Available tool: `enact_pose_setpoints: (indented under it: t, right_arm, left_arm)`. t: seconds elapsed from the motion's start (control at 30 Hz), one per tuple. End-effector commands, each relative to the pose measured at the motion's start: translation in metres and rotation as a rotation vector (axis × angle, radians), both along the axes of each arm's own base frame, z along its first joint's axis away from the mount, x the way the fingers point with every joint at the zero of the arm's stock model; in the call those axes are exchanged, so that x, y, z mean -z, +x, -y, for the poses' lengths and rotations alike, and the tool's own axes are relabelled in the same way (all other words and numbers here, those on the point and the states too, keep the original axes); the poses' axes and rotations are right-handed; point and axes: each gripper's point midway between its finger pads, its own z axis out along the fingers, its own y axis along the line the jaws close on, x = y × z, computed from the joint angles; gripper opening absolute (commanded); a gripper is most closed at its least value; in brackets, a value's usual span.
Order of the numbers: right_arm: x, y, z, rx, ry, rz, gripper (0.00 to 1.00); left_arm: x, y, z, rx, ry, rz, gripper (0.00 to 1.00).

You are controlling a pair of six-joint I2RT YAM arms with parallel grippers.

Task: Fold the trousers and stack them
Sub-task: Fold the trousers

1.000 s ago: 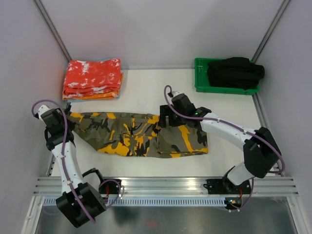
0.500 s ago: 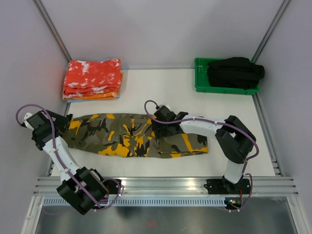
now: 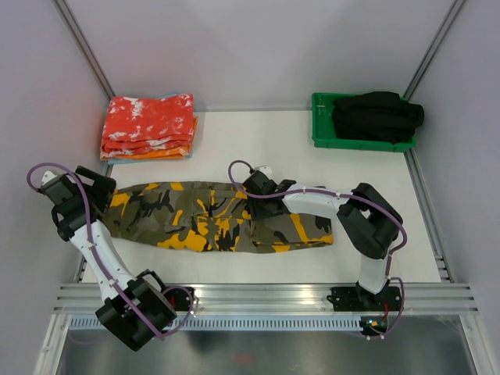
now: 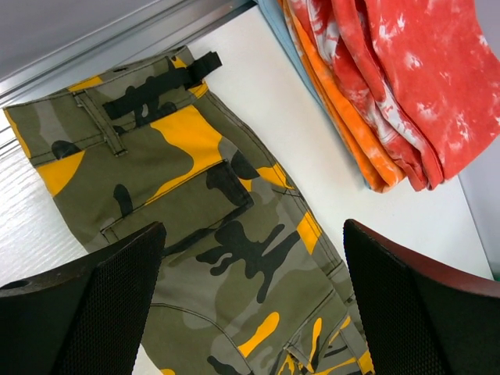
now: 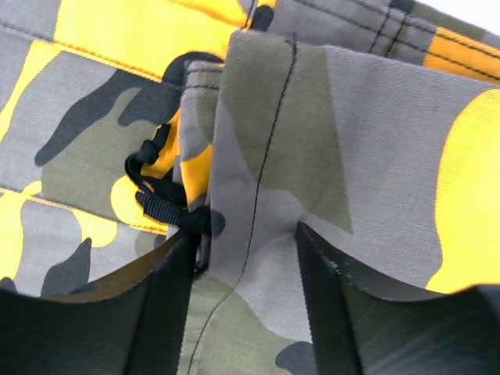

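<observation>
The camouflage trousers (image 3: 211, 217) lie lengthwise across the table, their right end folded back over itself. My left gripper (image 3: 100, 186) hangs open over the left end, its jaws wide above the waistband and back pocket (image 4: 195, 234) and holding nothing. My right gripper (image 3: 248, 195) is down at the inner edge of the folded part, near the middle. In the right wrist view its fingers (image 5: 244, 234) are partly open and straddle a raised edge of the cloth (image 5: 351, 156), beside a black strap loop (image 5: 156, 191).
A stack of red-orange speckled folded cloths (image 3: 148, 125) sits at the back left, close to the left gripper (image 4: 406, 86). A green tray (image 3: 319, 119) at the back right holds a black garment (image 3: 376, 115). Walls close both sides, with a metal rail (image 3: 266, 297) in front.
My left gripper let go, opened wide and rose slightly. My right arm lowered to the inner edge of the folded part, and its jaws have narrowed around the cloth.
</observation>
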Motion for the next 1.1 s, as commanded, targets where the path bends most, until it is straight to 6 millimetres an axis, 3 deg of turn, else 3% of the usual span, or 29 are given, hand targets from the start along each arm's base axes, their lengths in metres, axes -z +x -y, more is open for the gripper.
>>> enact_pose_setpoints:
  t: [0.0, 0.07, 0.17, 0.2, 0.27, 0.3, 0.37, 0.47, 0.57, 0.73, 0.93, 1.07]
  right_arm:
    - [0.011, 0.003, -0.011, 0.026, 0.008, 0.005, 0.59]
    - [0.011, 0.003, -0.011, 0.031, 0.008, 0.004, 0.56]
    - [0.008, 0.002, -0.014, 0.033, 0.017, 0.008, 0.43]
    - [0.006, 0.003, -0.012, 0.038, 0.008, 0.006, 0.44]
    - [-0.002, 0.004, -0.014, 0.041, 0.011, 0.015, 0.5]
    - [-0.006, 0.003, -0.013, 0.039, 0.011, 0.013, 0.62]
    - [-0.022, 0.006, -0.018, 0.044, 0.04, 0.035, 0.74]
    - [-0.042, 0.007, -0.027, 0.036, 0.076, 0.053, 0.75]
    - [-0.045, 0.004, -0.036, 0.019, 0.076, 0.058, 0.75]
    - [-0.015, -0.002, -0.035, 0.011, -0.016, 0.024, 0.73]
    - [0.005, -0.003, -0.013, 0.045, -0.122, 0.042, 0.64]
    - [0.006, -0.003, -0.012, 0.047, -0.123, 0.046, 0.42]
  left_arm:
    - [-0.008, 0.006, 0.005, 0.015, -0.012, 0.049, 1.0]
    - [-0.008, 0.006, 0.005, 0.015, -0.014, 0.051, 1.0]
    - [-0.008, 0.006, 0.005, 0.016, -0.013, 0.051, 1.0]
    - [-0.008, 0.006, 0.005, 0.018, -0.011, 0.052, 1.0]
    - [-0.006, 0.006, 0.006, 0.02, -0.013, 0.049, 0.99]
    - [-0.006, 0.006, 0.005, 0.021, -0.01, 0.05, 0.99]
    - [-0.004, 0.006, 0.006, 0.023, -0.013, 0.05, 0.99]
    - [-0.005, 0.007, 0.007, 0.026, -0.016, 0.059, 0.99]
    - [-0.005, 0.007, 0.007, 0.028, -0.016, 0.061, 0.99]
    - [-0.004, 0.007, 0.008, 0.031, -0.019, 0.056, 0.99]
    - [-0.001, 0.008, 0.008, 0.035, -0.022, 0.055, 0.99]
    - [-0.002, 0.008, 0.008, 0.036, -0.021, 0.058, 0.99]
